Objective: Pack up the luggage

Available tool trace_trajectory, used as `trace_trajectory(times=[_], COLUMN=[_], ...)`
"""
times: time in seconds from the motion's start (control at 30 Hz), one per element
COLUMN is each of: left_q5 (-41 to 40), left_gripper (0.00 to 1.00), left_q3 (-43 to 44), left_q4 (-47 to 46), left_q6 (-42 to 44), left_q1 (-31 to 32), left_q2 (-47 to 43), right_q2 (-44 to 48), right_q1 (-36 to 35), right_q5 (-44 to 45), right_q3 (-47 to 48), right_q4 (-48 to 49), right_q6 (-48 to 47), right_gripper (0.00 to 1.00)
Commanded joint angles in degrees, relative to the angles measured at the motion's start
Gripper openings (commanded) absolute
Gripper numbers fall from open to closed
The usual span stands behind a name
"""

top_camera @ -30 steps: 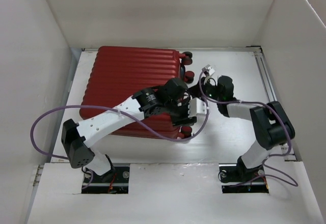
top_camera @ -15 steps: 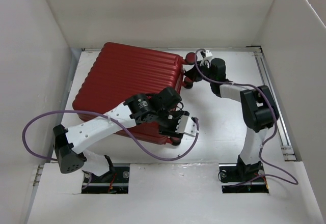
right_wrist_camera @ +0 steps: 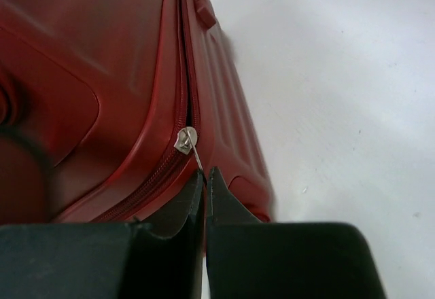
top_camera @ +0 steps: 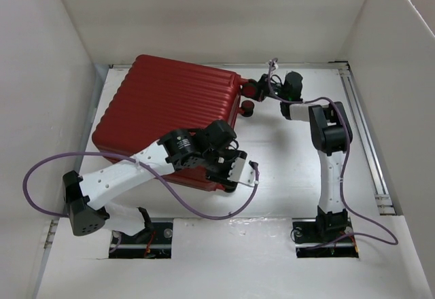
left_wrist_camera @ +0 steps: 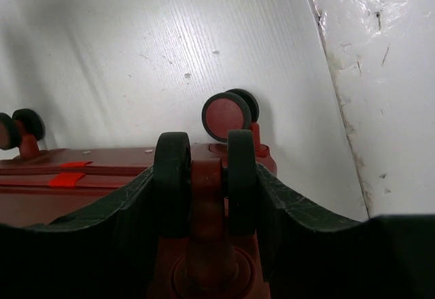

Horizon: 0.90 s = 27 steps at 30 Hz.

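The luggage (top_camera: 170, 105) is a dark-red ribbed suitcase lying closed and skewed on the white table (top_camera: 292, 163). At its near right corner my left gripper (top_camera: 228, 173) is shut on a twin black wheel (left_wrist_camera: 204, 177), with a dark finger (left_wrist_camera: 122, 210) on each side. Two more wheels (left_wrist_camera: 230, 115) (left_wrist_camera: 20, 130) stand beyond it. At the far right corner my right gripper (top_camera: 260, 85) is shut on the thin metal zipper pull (right_wrist_camera: 197, 160), just below the silver slider (right_wrist_camera: 185, 139) on the zip line (right_wrist_camera: 183, 75) of the luggage (right_wrist_camera: 88, 75).
White walls box the table in on the left (top_camera: 41, 109), back (top_camera: 224, 20) and right (top_camera: 401, 109). A metal rail (top_camera: 363, 129) runs along the right side. Purple cables (top_camera: 41, 170) (top_camera: 204, 210) loop off both arms.
The luggage has swung clockwise, its near right corner drawn toward the near edge by my left gripper. My right arm has stretched toward the back, staying on the zipper pull.
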<state>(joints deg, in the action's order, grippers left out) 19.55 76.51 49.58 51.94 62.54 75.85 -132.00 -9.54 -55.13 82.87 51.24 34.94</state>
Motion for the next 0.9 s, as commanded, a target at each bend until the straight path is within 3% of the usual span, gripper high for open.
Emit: trace_trajectory(times=[0.0,0.03,0.07,0.13,0.2,0.23,0.27,0.3,0.33,0.4,0.47,0.5,0.53,0.57,0.6,0.7,0.8,0.83,0.87], left_q5=[14.29,14.29,11.76,7.20,-2.78,-6.07,-9.93,-13.97,-19.67,-24.54,-27.55,-27.55,-28.51,-29.73,-31.49,-42.63,-41.98,-40.14,-37.68], left_gripper=[0.00,0.00,0.09,0.52,0.57,0.64,0.87,0.98,1.00,1.00,0.97,0.87,0.72,0.38,0.24,0.00,0.00,0.00,0.00], left_q3=[-1.19,-1.88,-1.89,-1.89,-1.89,-1.89,-1.89,-1.89,-1.02,1.17,5.92,7.06,7.07,6.55,5.24,-4.33,-6.12,-4.72,-2.88], left_q4=[14.84,14.23,13.01,6.00,-1.64,-10.30,-14.73,-18.69,-23.95,-25.24,-20.18,-17.53,-14.81,-8.43,-5.67,-2.56,-4.49,-4.49,-3.54], left_q6=[2.54,2.55,1.68,-6.55,-14.73,-21.81,-24.93,-26.79,-26.81,-24.62,-23.91,-25.04,-25.74,-25.75,-25.75,-27.24,-27.25,-27.25,-27.77], left_q1=[3.90,3.90,3.90,3.90,2.68,1.37,-0.91,-1.72,-2.25,-2.77,-5.83,-12.21,-15.14,-17.69,-19.81,-29.56,-46.85,-57.69,-63.54], left_q2=[-4.66,-4.66,-5.27,-6.67,-9.04,-10.62,-14.21,-15.81,-17.22,-18.81,-18.29,-17.68,-17.67,-17.15,-17.14,-18.01,-20.83,-20.83,-20.23], right_q2=[0.70,0.70,0.70,1.31,3.59,4.21,4.73,5.52,5.53,6.06,5.54,5.53,5.53,5.53,5.53,5.53,6.76,7.28,7.81], right_q1=[4.72,4.10,3.57,2.51,1.63,0.33,-0.21,-0.74,-1.35,-3.11,-4.34,-4.35,-4.87,-4.87,-5.48,-6.01,-6.63,-7.24,-7.25], right_q5=[14.54,13.40,12.26,8.74,6.11,5.40,4.87,4.86,4.34,4.86,5.56,5.56,6.26,6.88,6.88,9.16,10.92,11.71,12.41], right_q3=[9.14,11.76,12.57,11.80,10.13,9.42,8.89,8.37,8.36,9.06,10.11,10.64,10.64,10.65,10.12,10.12,9.59,9.59,9.59], right_q4=[-1.39,-4.72,-6.14,-7.03,-7.56,-8.35,-9.75,-11.06,-12.47,-17.46,-20.38,-21.79,-21.80,-21.80,-21.80,-24.08,-25.66,-26.19,-27.50], right_q6=[-7.67,-12.56,-14.70,-19.01,-24.20,-25.52,-27.80,-29.39,-30.97,-35.44,-36.95,-36.96,-36.96,-37.48,-37.49,-38.98,-40.12,-40.91,-41.78], right_gripper=[0.00,0.00,0.00,0.00,0.00,0.00,0.00,0.00,0.00,0.00,0.00,0.00,0.00,0.00,0.00,0.00,0.00,0.00,0.00])
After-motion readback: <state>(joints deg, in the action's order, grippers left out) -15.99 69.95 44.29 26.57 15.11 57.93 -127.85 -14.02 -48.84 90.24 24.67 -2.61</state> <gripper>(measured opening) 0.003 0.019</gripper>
